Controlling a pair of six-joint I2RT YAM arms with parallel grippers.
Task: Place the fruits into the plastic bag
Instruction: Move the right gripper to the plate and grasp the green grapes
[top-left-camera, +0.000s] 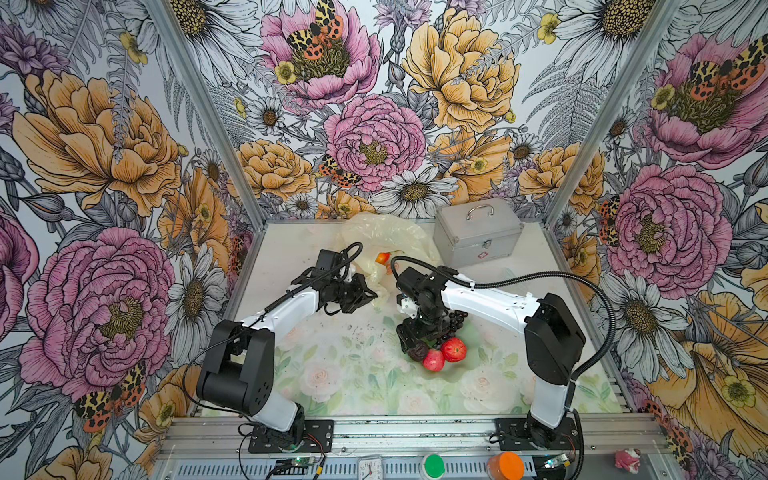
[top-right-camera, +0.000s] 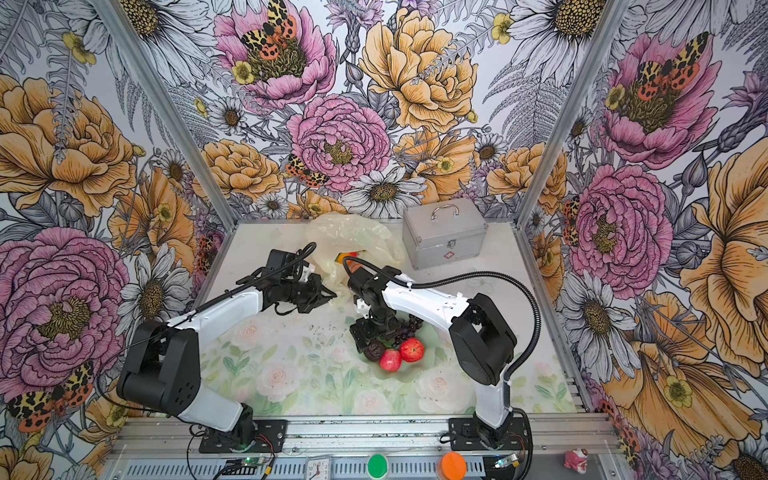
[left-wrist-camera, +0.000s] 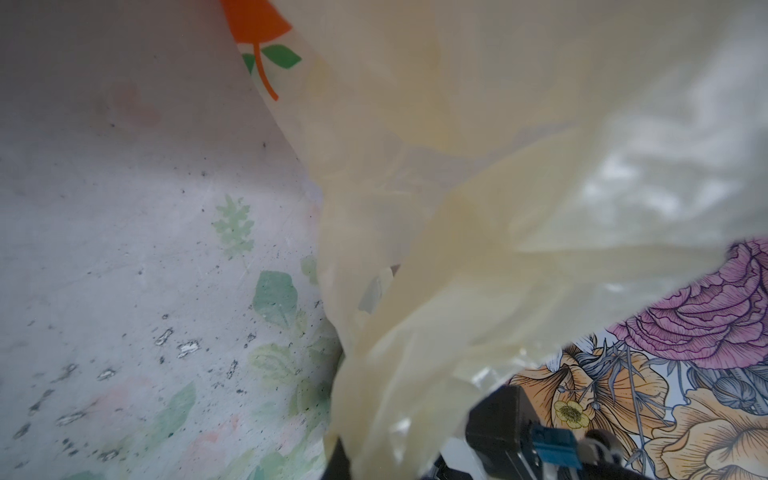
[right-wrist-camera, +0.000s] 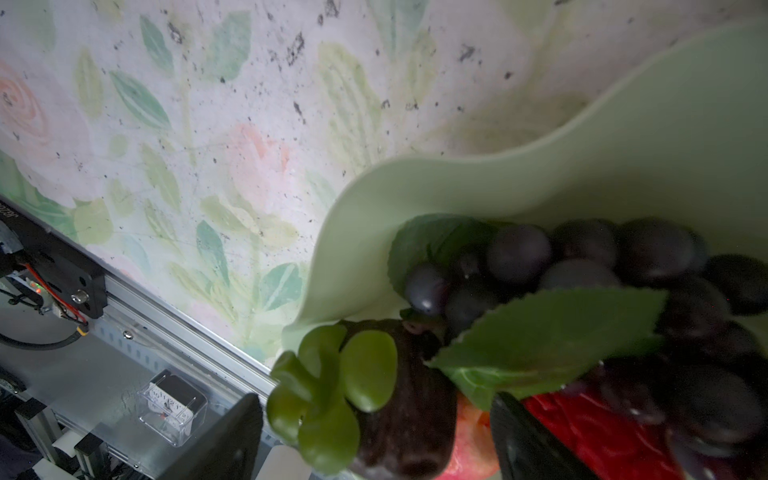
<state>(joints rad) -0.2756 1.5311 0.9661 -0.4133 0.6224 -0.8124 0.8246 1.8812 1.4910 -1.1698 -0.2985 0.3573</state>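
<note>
The cream plastic bag (top-left-camera: 386, 235) (top-right-camera: 353, 232) lies crumpled at the back of the table, and an orange-red fruit (top-left-camera: 382, 257) shows at its mouth. My left gripper (top-left-camera: 368, 295) (left-wrist-camera: 374, 465) is shut on a bunched strip of the bag (left-wrist-camera: 457, 166). My right gripper (top-left-camera: 415, 349) (right-wrist-camera: 374, 440) hangs over the pale green dish (right-wrist-camera: 540, 166), open, its fingers (right-wrist-camera: 224, 440) on either side of a dark brown fruit (right-wrist-camera: 407, 407) (top-left-camera: 417, 352) with a green lobed cap. Beside it lie two red apples (top-left-camera: 433, 359) (top-left-camera: 454, 349), purple grapes (right-wrist-camera: 582, 257) (top-left-camera: 457, 320) and a green leaf (right-wrist-camera: 540, 340).
A silver metal case (top-left-camera: 478, 232) (top-right-camera: 444, 232) with a handle stands at the back right, close to the bag. On the front rail sit a green button (top-left-camera: 433, 465), an orange button (top-left-camera: 505, 465) and a small pink toy (top-left-camera: 627, 459). Flowered walls close in three sides.
</note>
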